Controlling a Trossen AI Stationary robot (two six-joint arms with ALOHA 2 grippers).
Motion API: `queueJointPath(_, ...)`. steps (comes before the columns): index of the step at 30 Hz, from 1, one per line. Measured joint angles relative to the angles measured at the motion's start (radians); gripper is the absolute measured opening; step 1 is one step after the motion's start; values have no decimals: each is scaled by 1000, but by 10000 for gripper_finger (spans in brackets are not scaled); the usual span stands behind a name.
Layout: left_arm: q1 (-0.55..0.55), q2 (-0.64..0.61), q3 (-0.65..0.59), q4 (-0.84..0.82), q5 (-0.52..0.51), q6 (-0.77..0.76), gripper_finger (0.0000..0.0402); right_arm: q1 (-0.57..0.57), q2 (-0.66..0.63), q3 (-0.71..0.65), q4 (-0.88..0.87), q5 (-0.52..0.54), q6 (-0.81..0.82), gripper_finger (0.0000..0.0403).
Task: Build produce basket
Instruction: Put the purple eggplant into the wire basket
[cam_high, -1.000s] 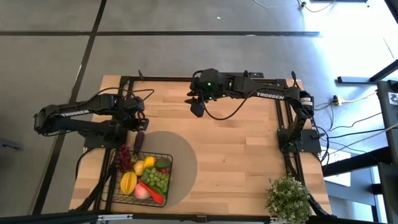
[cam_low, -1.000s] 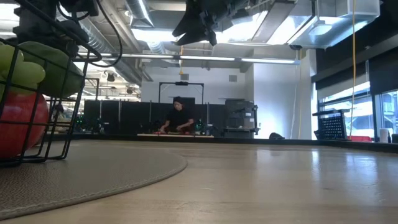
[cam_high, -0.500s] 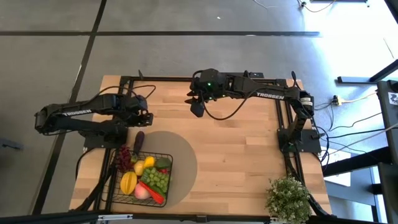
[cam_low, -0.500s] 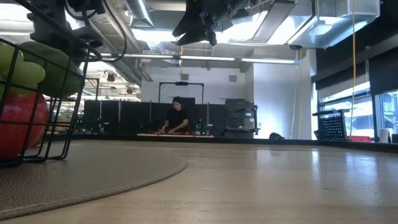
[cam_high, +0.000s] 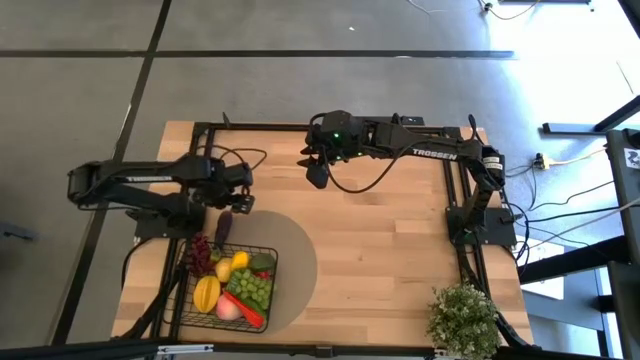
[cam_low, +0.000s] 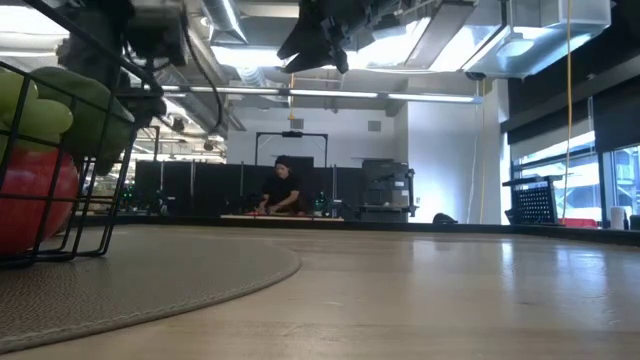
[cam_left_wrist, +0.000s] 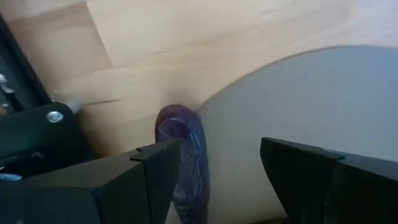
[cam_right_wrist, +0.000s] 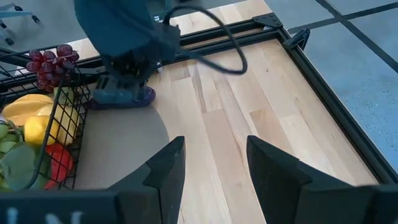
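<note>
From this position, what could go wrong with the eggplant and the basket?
1. The eggplant lies outside the basket, on the mat's edge; it may roll off when gripped.
2. The open left gripper is close above it and could knock it away.
3. The basket looks quite full, so the eggplant might slip out once placed inside.

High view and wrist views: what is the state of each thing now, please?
Basket: upright on the mat, filled with produce.
Eggplant: lying outside the basket, at the mat's edge.
Left gripper: open, above the eggplant, holding nothing.
Right gripper: open, empty, raised above the table.
</note>
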Motion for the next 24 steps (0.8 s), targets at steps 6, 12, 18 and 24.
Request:
queueJointPath(6,0,73,-39,22,3,-1,211,0,0,0,1,0,2,163)
queueJointPath(12,0,133,-41,15,4,5,211,0,0,0,9,0,1,163)
queueJointPath(18,0,187,-62,21,4,5,211,0,0,0,11,0,0,163)
queueJointPath(24,0,213,-87,63,32,4,211,0,0,0,16,0,-1,163)
